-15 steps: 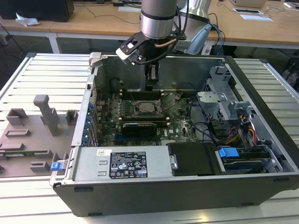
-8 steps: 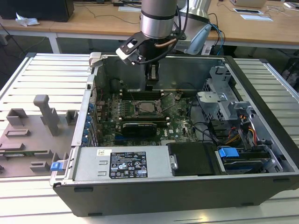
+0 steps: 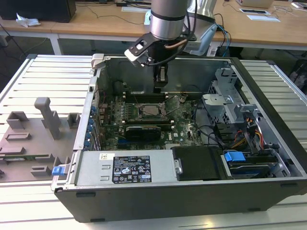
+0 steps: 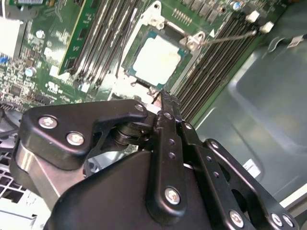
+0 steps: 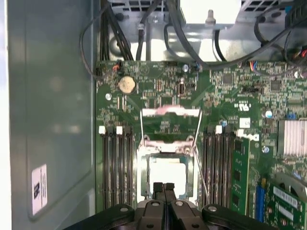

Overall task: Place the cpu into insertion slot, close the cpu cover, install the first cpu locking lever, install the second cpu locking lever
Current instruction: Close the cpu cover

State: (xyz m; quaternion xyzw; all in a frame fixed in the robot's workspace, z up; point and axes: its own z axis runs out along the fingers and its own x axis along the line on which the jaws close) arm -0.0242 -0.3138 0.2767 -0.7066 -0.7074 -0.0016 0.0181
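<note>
Arm [image 3: 168,19] comes in from above the open computer case [image 3: 144,201], wrist pointing nearly straight down, gripper [image 3: 161,89] hanging inside the case over the motherboard [image 3: 184,127] with air beneath it. Jaws pressed together, nothing between them; both wrist views show the two black fingertips [image 5: 157,188] meeting edge to edge. Cpu [image 5: 168,175] lies flat in the insertion slot [image 5: 143,172], dull silver top facing up toward the gripper [image 5: 163,187]. Chip is square, so no long axis, and its edges run parallel to the memory slots [image 5: 117,163] flanking it on both sides. Second wrist view puts the cpu [image 4: 156,60] just beyond the fingertips of the gripper [image 4: 162,99], not touching. Cpu cover [image 5: 170,112] looks tilted up off the slot, on the side away from the jaws, green board visible through its window. One thin locking lever [image 5: 201,167] stands loose, slanting along the slot's edge; same rod [image 4: 230,36] crosses the memory slots in the second wrist view. Case rests on its side on a slatted metal counter [image 3: 48,76], power supply [image 3: 129,167] along its near wall.
</note>
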